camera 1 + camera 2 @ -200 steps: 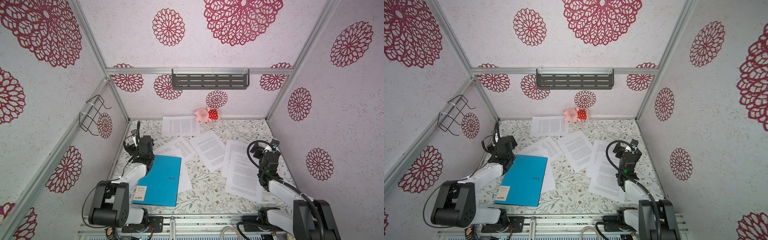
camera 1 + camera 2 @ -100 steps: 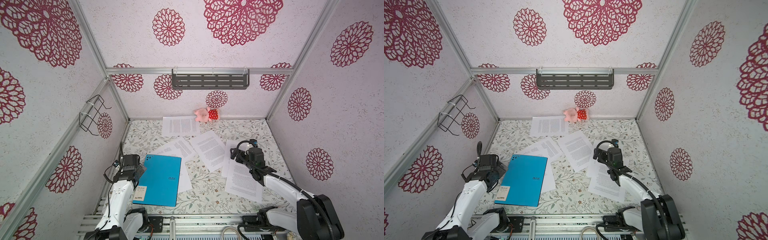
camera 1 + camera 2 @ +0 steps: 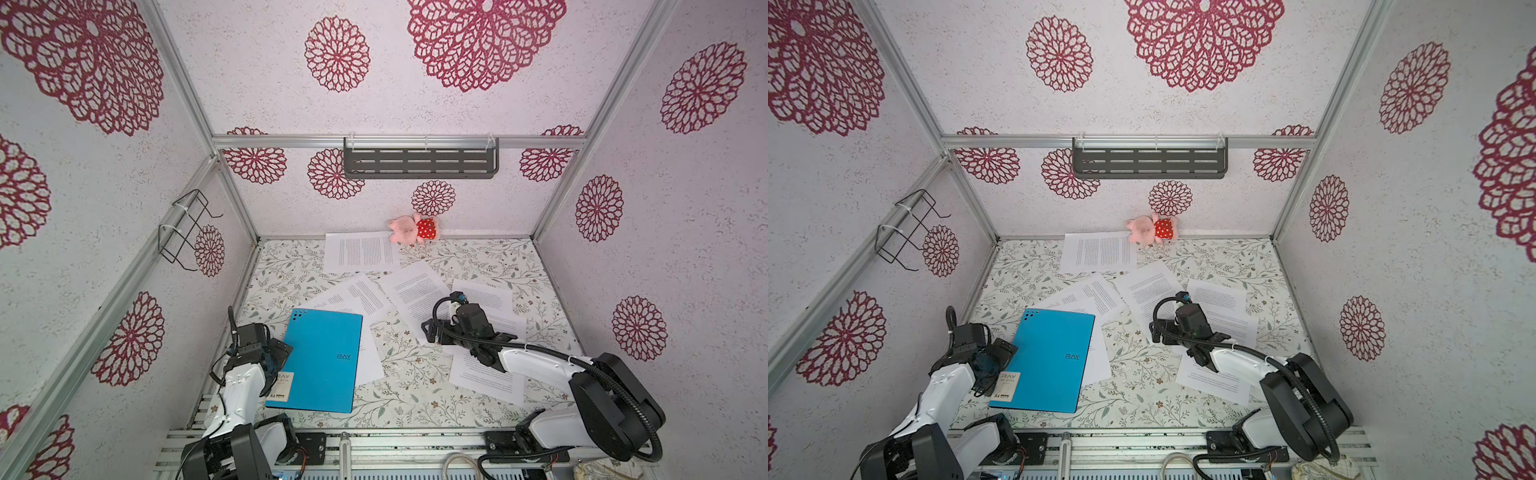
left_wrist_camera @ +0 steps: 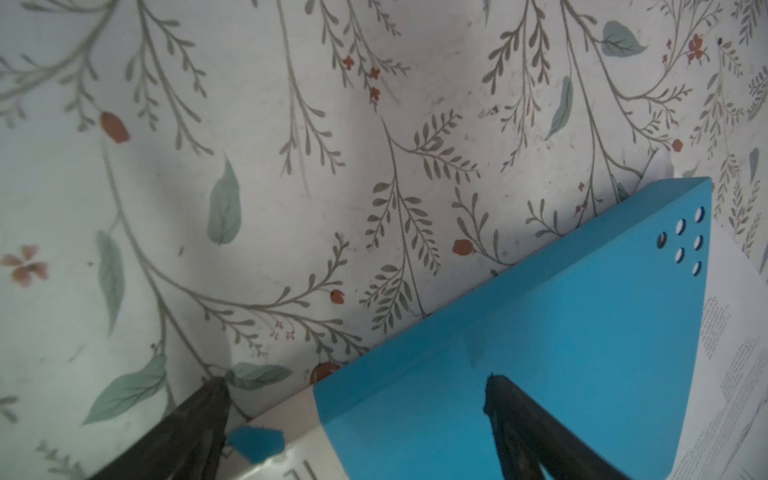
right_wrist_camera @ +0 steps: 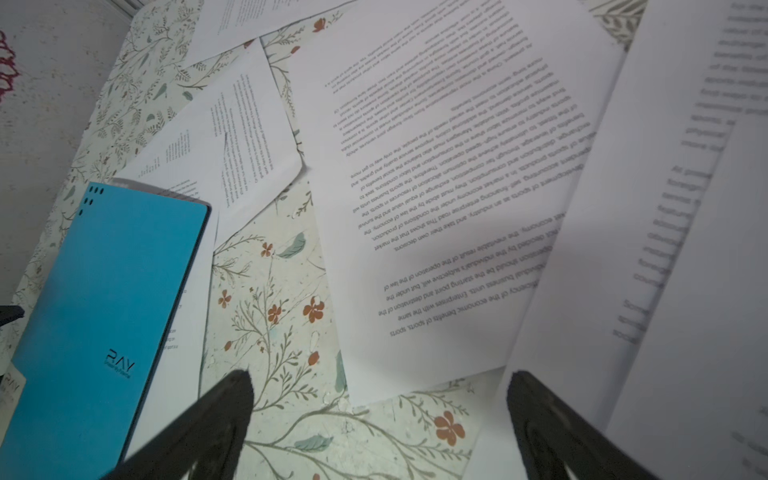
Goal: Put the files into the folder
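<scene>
The blue folder [image 3: 320, 357] [image 3: 1050, 357] lies closed on the table's near left, with a label at its near left corner. Several files are strewn around it: one sheet [image 3: 361, 251] by the back wall, one [image 3: 415, 291] mid-table, more on the right [image 3: 486, 378], and some partly under the folder. My left gripper [image 3: 279, 353] [image 4: 355, 384] is open and straddles the folder's [image 4: 561, 353] left edge, one finger over the cover and one over the table. My right gripper [image 3: 430, 332] [image 5: 380, 378] is open, low over the table, beside a sheet's [image 5: 449, 187] corner, empty.
A pink plush toy [image 3: 411, 228] in a red dress lies against the back wall. A grey shelf [image 3: 419, 162] hangs on that wall and a wire rack [image 3: 187, 228] on the left wall. Walls close the table on three sides.
The left gripper came back along the folder's left edge toward the near side. The right gripper moved left toward the table's middle. Both stayed open; the folder and sheets did not move.
</scene>
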Available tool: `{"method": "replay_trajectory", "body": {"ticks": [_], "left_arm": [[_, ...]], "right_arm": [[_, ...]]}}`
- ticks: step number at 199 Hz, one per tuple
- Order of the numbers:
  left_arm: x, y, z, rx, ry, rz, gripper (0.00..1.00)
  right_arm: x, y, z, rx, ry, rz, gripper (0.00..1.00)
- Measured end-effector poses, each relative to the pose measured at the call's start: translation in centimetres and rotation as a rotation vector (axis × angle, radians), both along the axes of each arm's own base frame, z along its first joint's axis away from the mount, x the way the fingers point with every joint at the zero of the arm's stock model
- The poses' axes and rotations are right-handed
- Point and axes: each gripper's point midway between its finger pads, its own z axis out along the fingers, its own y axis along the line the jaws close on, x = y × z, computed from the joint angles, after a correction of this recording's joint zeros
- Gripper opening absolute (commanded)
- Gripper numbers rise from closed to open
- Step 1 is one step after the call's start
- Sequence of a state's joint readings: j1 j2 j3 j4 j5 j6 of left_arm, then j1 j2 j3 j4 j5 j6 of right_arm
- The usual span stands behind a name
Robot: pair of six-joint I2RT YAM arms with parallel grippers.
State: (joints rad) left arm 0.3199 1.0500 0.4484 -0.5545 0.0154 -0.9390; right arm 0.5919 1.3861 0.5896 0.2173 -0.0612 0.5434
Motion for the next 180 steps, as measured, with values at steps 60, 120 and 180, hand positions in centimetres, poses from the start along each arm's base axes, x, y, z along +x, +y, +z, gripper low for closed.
{"method": "replay_trajectory", "body": {"ticks": [60,120,180], "left_arm": [[2.9,-3.1,0.0,-0.070,-0.073,-0.131,0.99],[5.9,-11.6,0.7,-0.182,-0.148,-0.398,0.99],[7.9,-19.7,3.0,-0.238,-0.150,-0.694,0.99]], "right_arm": [[0.2,1.4,0.4,0.033,0.012,0.045,0.99],[0.1,1.8,0.7,0.037,0.026,0.064,0.99],[0.9,2.6,0.5,0.038,0.057,0.087,0.97]]}}
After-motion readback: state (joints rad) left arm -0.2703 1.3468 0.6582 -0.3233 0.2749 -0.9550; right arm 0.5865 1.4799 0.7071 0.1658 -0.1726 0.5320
